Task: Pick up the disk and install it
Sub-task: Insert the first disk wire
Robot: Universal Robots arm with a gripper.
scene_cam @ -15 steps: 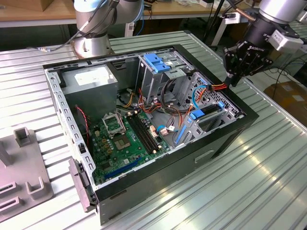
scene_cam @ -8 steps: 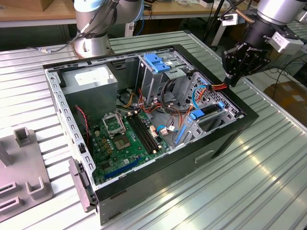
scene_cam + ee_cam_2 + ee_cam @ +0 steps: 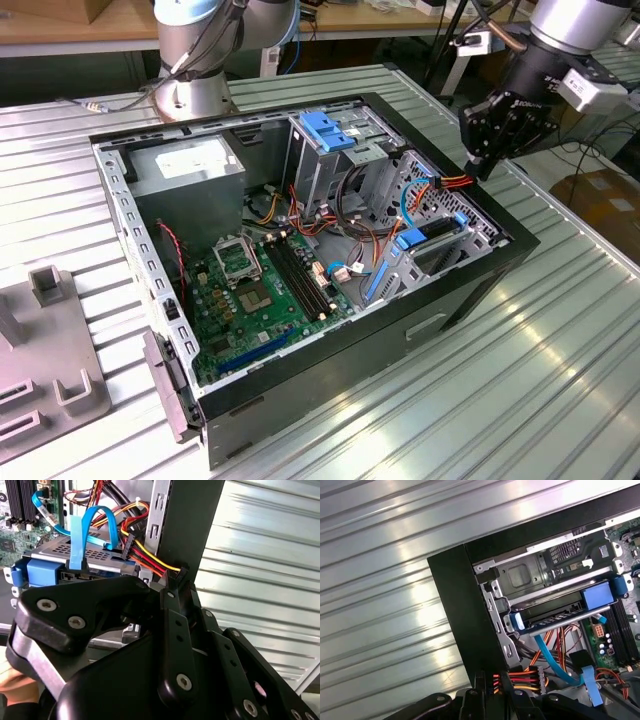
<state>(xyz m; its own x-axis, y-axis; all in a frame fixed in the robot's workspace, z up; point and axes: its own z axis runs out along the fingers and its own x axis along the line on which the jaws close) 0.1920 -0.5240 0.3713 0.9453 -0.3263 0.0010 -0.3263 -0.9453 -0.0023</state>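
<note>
Black gripper is about to pinch, as I read it, the red-and-yellow power plug at the case rim on the exterior view's right, to be held there, I judge, to serve the disk, which lies seated inside the case just beside it, blue frame showing.

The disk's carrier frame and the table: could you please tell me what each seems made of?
The disk's carrier frame looks like blue moulded plastic, smooth with a mild sheen. The table seems ribbed metal, perhaps aluminium, given its bright streaked reflections.
</note>
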